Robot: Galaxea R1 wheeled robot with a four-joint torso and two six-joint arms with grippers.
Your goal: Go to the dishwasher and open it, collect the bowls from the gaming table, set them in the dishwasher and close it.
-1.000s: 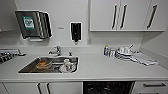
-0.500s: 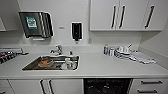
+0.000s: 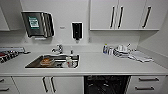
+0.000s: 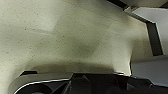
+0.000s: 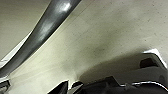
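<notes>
The dishwasher [image 3: 106, 85] sits under the white counter [image 3: 100, 66], right of the sink. Its dark inside with racks is exposed, and no silver front covers the opening. The bowls and the gaming table are out of view. In the left wrist view a dark part of my left gripper [image 4: 100, 83] hangs over a pale speckled floor [image 4: 62, 37]. In the right wrist view my right gripper [image 5: 105, 86] is a dark shape low over the same floor [image 5: 112, 32], next to a curved grey bar [image 5: 47, 27].
The sink [image 3: 32, 65] holds an orange-brown round item [image 3: 47, 61] and a small bottle [image 3: 68, 61]. A tap [image 3: 59, 48], stacked dishes [image 3: 121, 52], cloths [image 3: 140, 57] and a bottle [image 3: 105, 48] stand on the counter. Above it are white wall cabinets [image 3: 120, 15], a towel dispenser [image 3: 37, 23] and a soap dispenser [image 3: 77, 30].
The head camera has shifted slightly, so more of the dark dishwasher opening under the counter now shows. Nothing on the counter has moved.
</notes>
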